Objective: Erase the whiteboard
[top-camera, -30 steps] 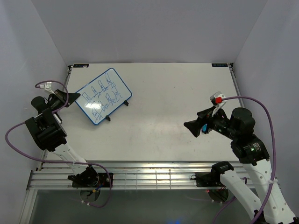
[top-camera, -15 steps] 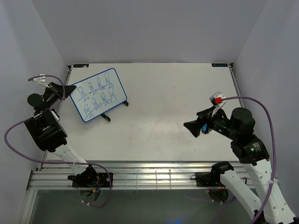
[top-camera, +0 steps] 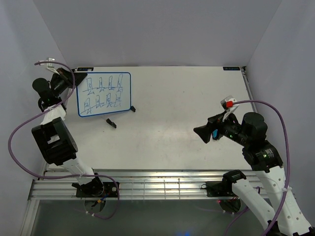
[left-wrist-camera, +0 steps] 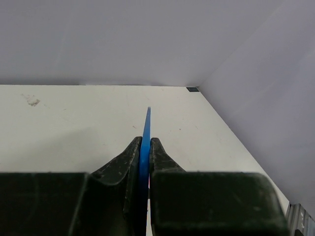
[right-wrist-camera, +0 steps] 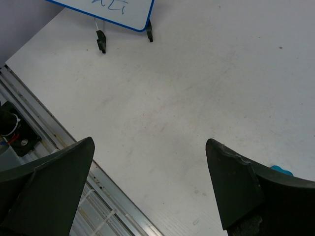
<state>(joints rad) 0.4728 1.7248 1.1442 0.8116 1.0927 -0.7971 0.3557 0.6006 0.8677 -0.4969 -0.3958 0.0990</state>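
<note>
Blue-rimmed whiteboard (top-camera: 104, 94) clamped edgewise in left pincer (left-wrist-camera: 145, 143); right pincer (right-wrist-camera: 150, 142) spread wide.

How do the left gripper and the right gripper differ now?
The left gripper is shut on the blue rim of the whiteboard; the right gripper is open and holds nothing. The left gripper is at the far left corner of the table; the right gripper is over its near right part. Both are black.
</note>
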